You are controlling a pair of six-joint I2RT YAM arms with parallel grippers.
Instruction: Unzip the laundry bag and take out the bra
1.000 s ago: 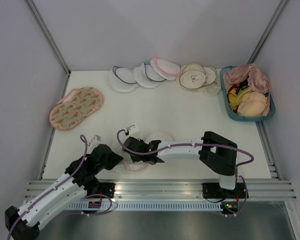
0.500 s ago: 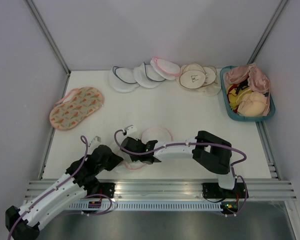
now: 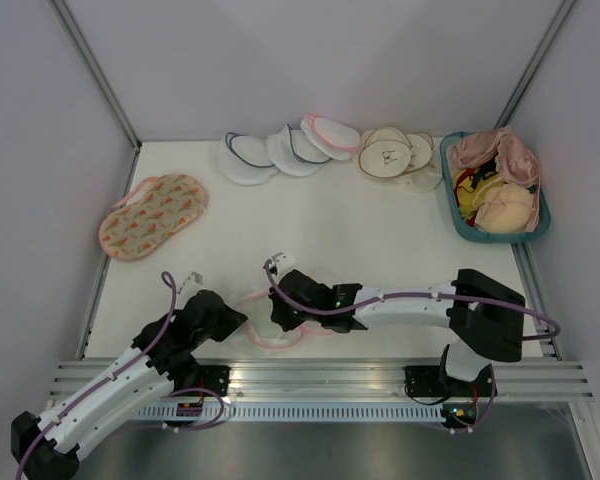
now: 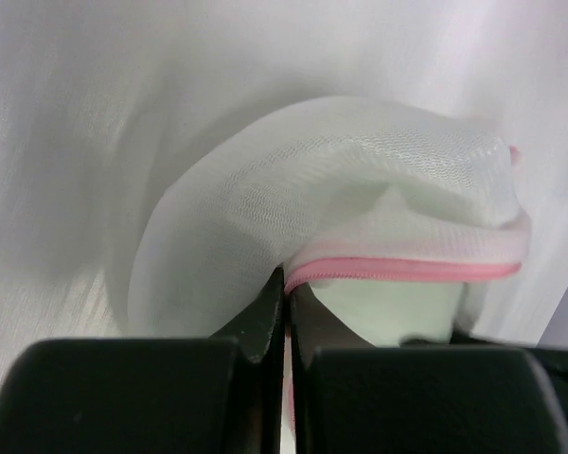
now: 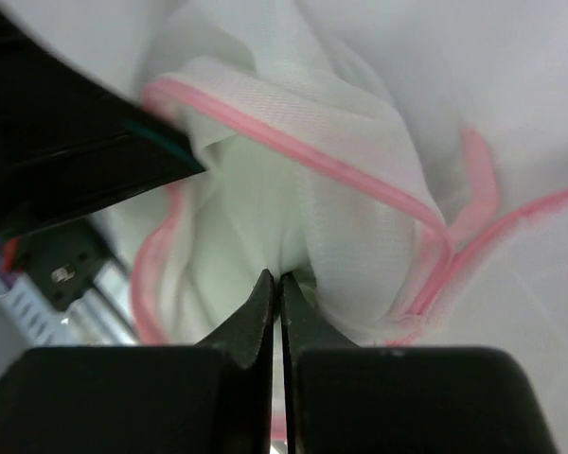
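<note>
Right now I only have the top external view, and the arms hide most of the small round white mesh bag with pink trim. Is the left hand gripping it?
Observer: Yes. The left wrist view shows the left hand shut on the round white mesh laundry bag, pinching right beside its pink zipper trim.
Operator: And the right hand?
Observer: Its wrist view shows the right hand shut on a fold of the laundry bag's white fabric, below a run of that trim.
Operator: Is the zip open?
Observer: It looks partly open: the right wrist view shows the trim split into separate runs with white fabric between them.
</note>
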